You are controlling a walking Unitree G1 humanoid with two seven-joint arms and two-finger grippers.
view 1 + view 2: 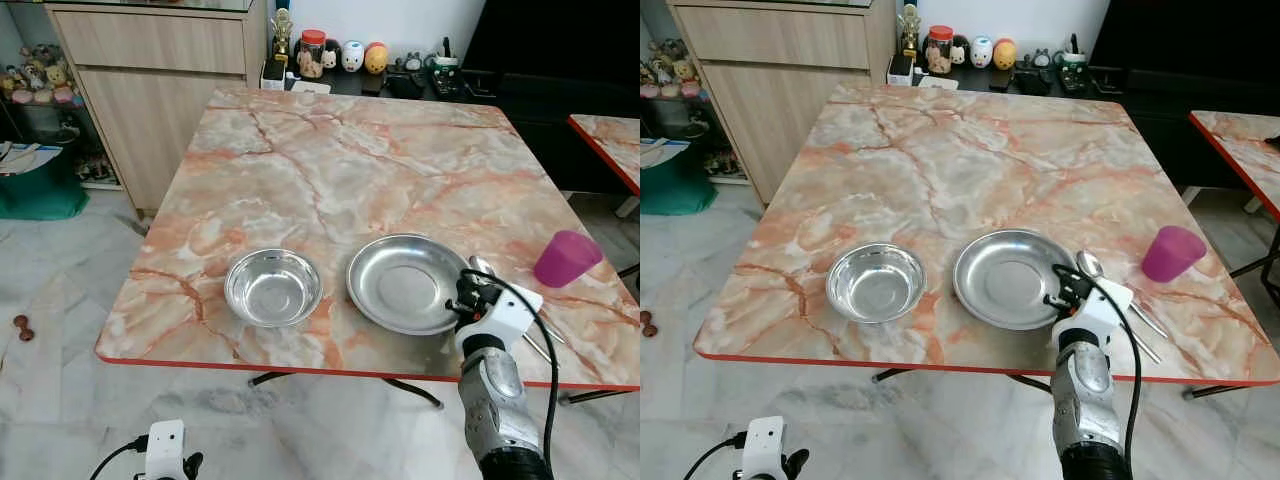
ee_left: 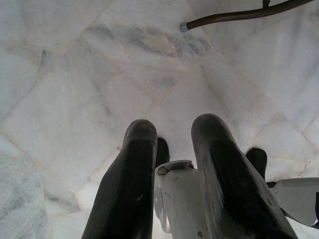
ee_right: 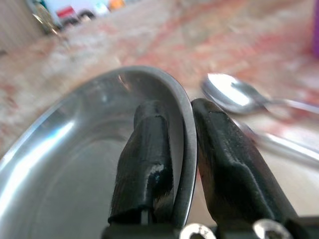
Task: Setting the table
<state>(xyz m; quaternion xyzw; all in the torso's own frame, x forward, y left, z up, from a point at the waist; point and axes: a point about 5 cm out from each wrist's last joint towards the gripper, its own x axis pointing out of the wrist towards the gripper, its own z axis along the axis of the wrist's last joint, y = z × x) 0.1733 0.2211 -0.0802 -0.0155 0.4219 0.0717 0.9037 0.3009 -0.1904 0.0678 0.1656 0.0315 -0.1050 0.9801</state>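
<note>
We're watching the right tool (image 3: 182,149) pinching the right rim of the steel plate (image 1: 400,283) near the tabletop (image 1: 330,160) front edge. The spoon (image 3: 234,94) is blurring behind it. The left tool (image 2: 174,164) is hanging slightly parted, cropped low.

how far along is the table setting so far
Already on the marble table: a steel bowl, a steel plate, a spoon and an upturned purple cup. In hand: the right gripper has its jaws clamped on the plate's rim. Left: placing the plate and righting the cup, probably.
</note>
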